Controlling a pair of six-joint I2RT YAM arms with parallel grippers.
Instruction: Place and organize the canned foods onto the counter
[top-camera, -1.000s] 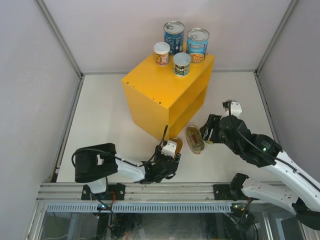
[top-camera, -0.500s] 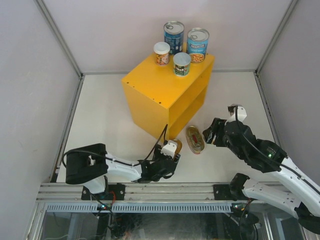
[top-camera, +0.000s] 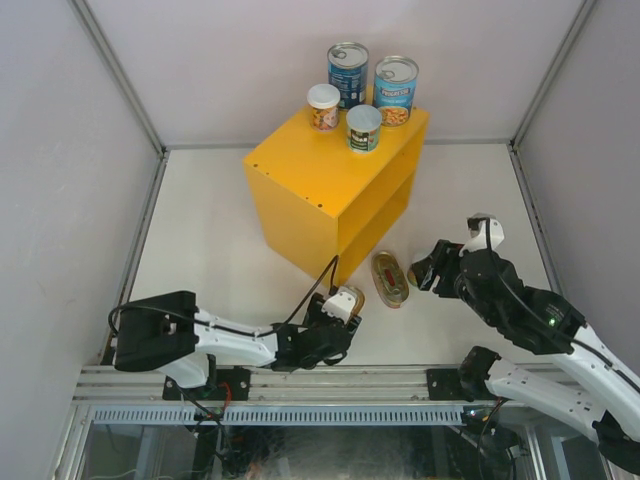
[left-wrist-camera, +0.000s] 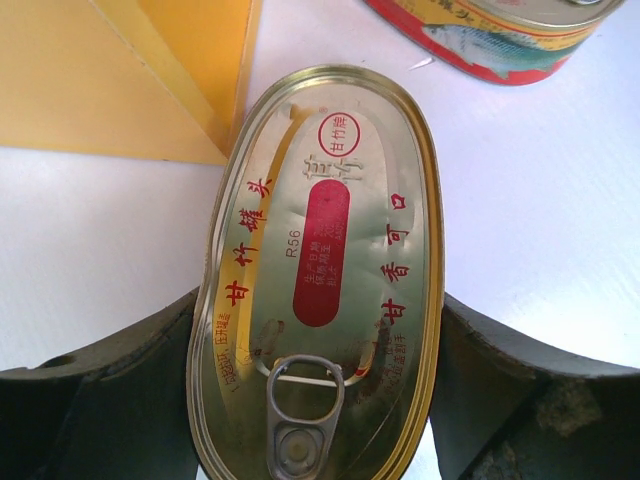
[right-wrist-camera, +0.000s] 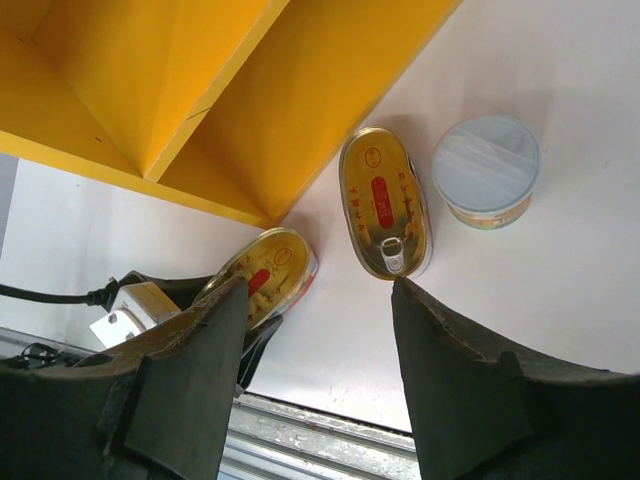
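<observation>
The yellow counter (top-camera: 320, 185) carries two tall blue cans (top-camera: 348, 72) (top-camera: 396, 88) and two small pale-lidded cans (top-camera: 323, 106) (top-camera: 364, 127) on its top. My left gripper (top-camera: 345, 300) is shut on a flat oval tin (left-wrist-camera: 320, 270) at the counter's near corner, a finger (left-wrist-camera: 500, 390) against each long side. A second oval tin (top-camera: 390, 278) lies flat on the table just right of it. My right gripper (right-wrist-camera: 320, 330) is open and empty above the table, near that tin (right-wrist-camera: 385, 200). A third small can (right-wrist-camera: 486, 170) stands beside it, hidden under my right arm in the top view.
The counter's open shelf side (right-wrist-camera: 150, 90) faces my right arm. White walls close the table at left, back and right. A metal rail (top-camera: 330, 385) runs along the near edge.
My right gripper has drawn back and to the right, away from the loose oval tin, still open. My left arm's elbow has swung left while its gripper stays on its tin.
</observation>
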